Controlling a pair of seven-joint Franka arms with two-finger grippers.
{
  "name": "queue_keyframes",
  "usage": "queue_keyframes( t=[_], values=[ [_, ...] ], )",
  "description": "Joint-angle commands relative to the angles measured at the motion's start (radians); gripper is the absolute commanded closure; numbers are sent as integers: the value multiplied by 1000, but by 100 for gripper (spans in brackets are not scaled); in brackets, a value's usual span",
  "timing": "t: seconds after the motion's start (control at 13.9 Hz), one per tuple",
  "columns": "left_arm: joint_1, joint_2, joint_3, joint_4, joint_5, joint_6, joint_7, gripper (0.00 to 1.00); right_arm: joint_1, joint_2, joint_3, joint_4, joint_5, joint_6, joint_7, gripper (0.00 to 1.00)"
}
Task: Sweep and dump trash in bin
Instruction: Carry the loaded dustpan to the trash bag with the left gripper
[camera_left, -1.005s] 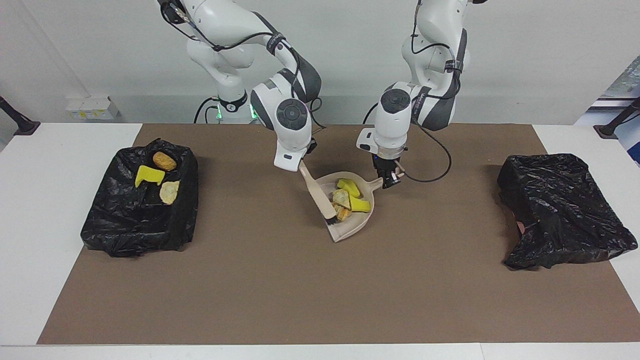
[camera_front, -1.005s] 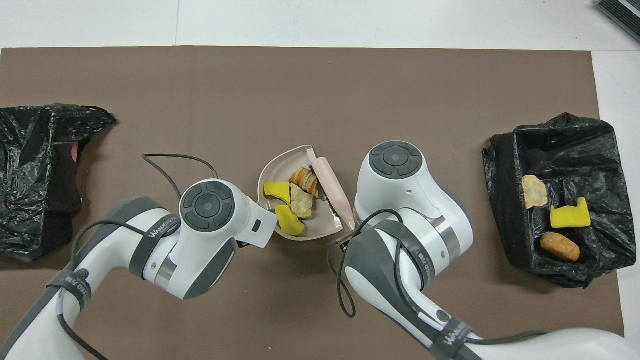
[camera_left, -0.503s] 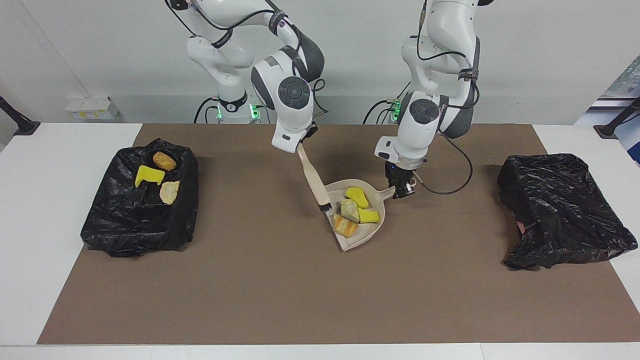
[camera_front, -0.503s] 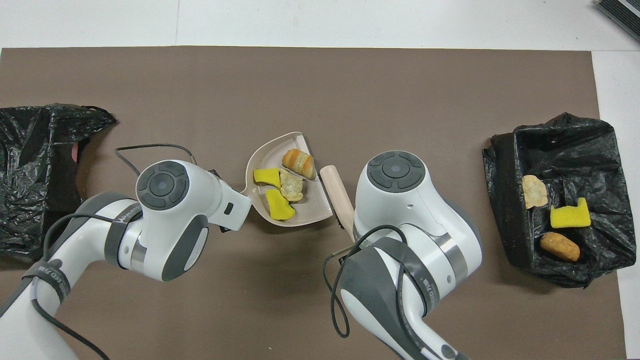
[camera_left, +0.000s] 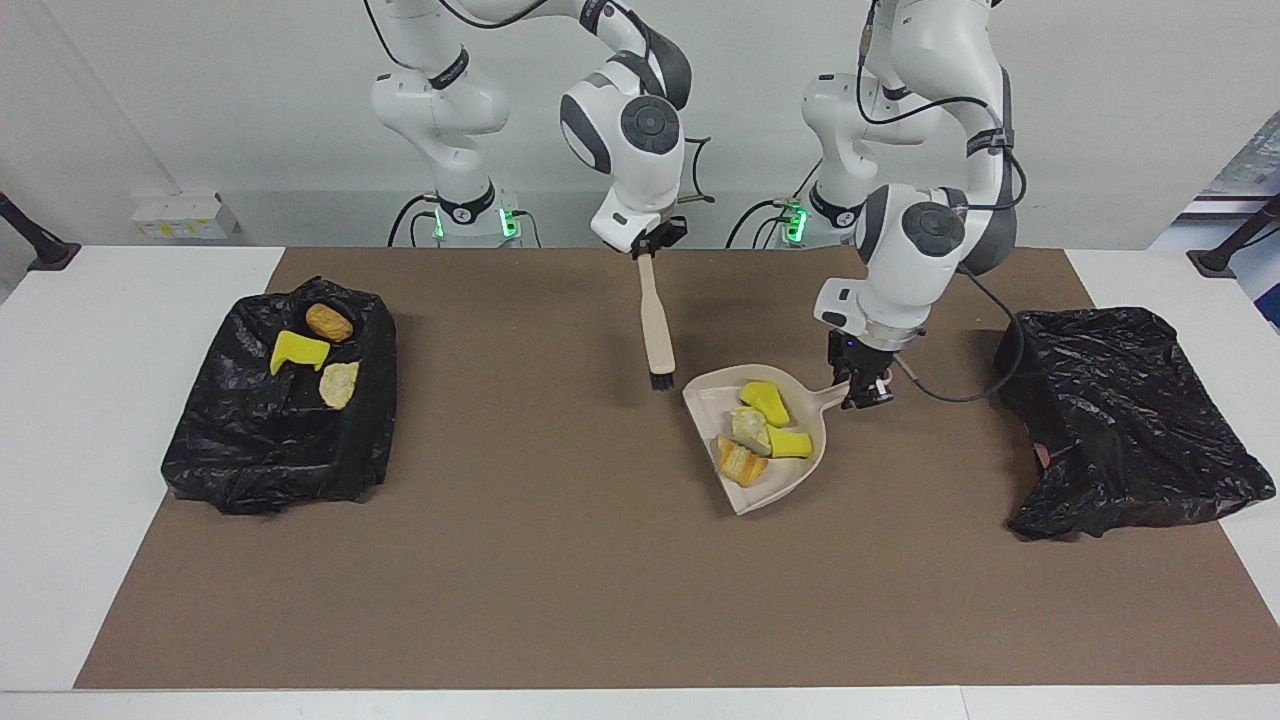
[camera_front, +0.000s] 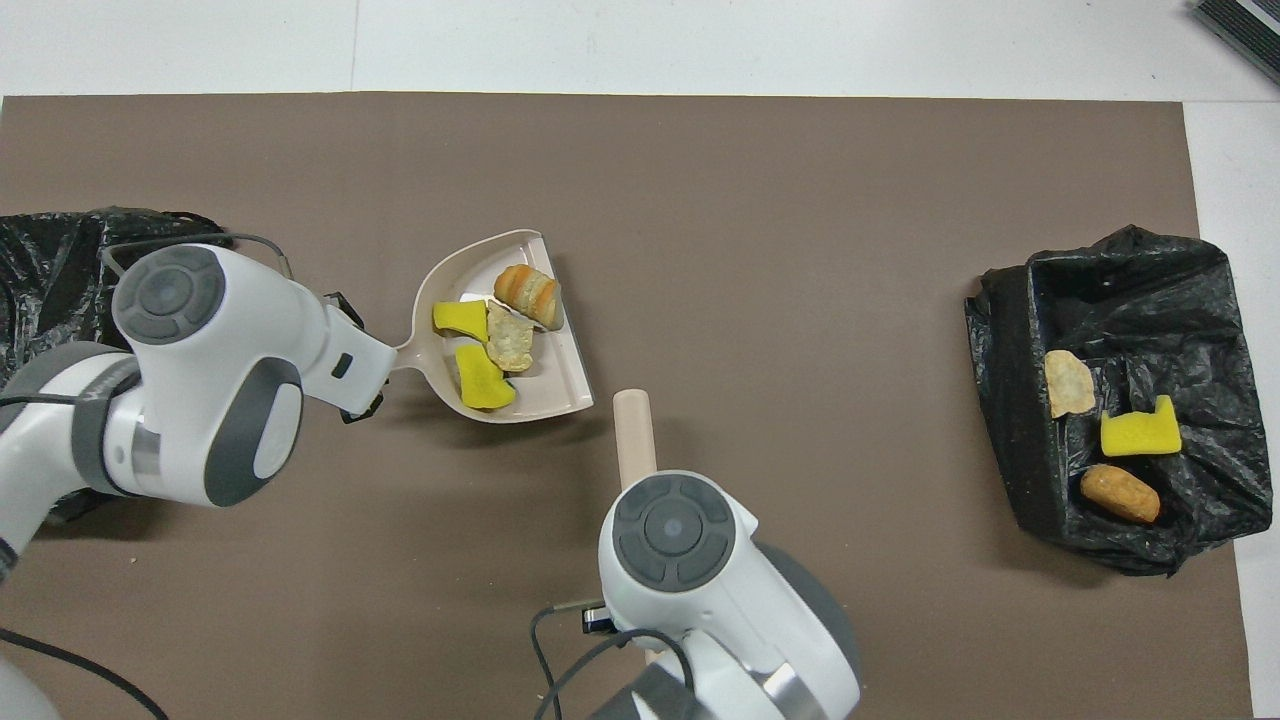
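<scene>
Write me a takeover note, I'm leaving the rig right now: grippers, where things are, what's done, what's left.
Left gripper: shut on the dustpan handle, pan lifted over the mat toward the left arm's end.
Right gripper: shut on the brush, hanging bristles down beside the pan.
Trash: four chunks ride in the pan; three pieces lie in the bin at the right arm's end. The other bin, at the left arm's end, shows no trash.
Done: sweeping, no loose chunks on the mat.
Left: carry the pan over a bin, tip it out.

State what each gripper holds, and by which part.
Left gripper holds the dustpan by its handle; right gripper holds the brush by its handle's end.
</scene>
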Motion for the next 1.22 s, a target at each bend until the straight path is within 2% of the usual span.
queue_keyframes(
  t=[0.0, 0.14, 0.36, 0.57, 0.79, 1.01, 1.08, 1.15],
  values=[
    [101, 13, -7, 115, -29, -123, 148, 100, 60, -64, 0, -66, 76, 53, 118, 100],
    [169, 46, -7, 216, -29, -224, 258, 100, 113, -53, 0, -75, 83, 80, 190, 100],
    [290, 48, -7, 290, -27, -300, 371, 100, 202, 21, 0, -87, 83, 168, 269, 100],
    [402, 63, -7, 377, -27, -369, 536, 100, 215, 58, 0, -115, 74, 225, 257, 100],
    [537, 65, -4, 387, -20, -381, 749, 100, 232, 58, 0, -157, 69, 246, 232, 100],
    [655, 63, 5, 388, -1, -336, 901, 100, 243, 56, 0, -202, 67, 289, 203, 100],
    [689, 63, 5, 390, 13, -308, 944, 100, 246, 55, 0, -207, 67, 298, 192, 97],
    [727, 68, 5, 409, 28, -286, 972, 100, 246, 56, -2, -207, 67, 297, 191, 84]
  ],
)
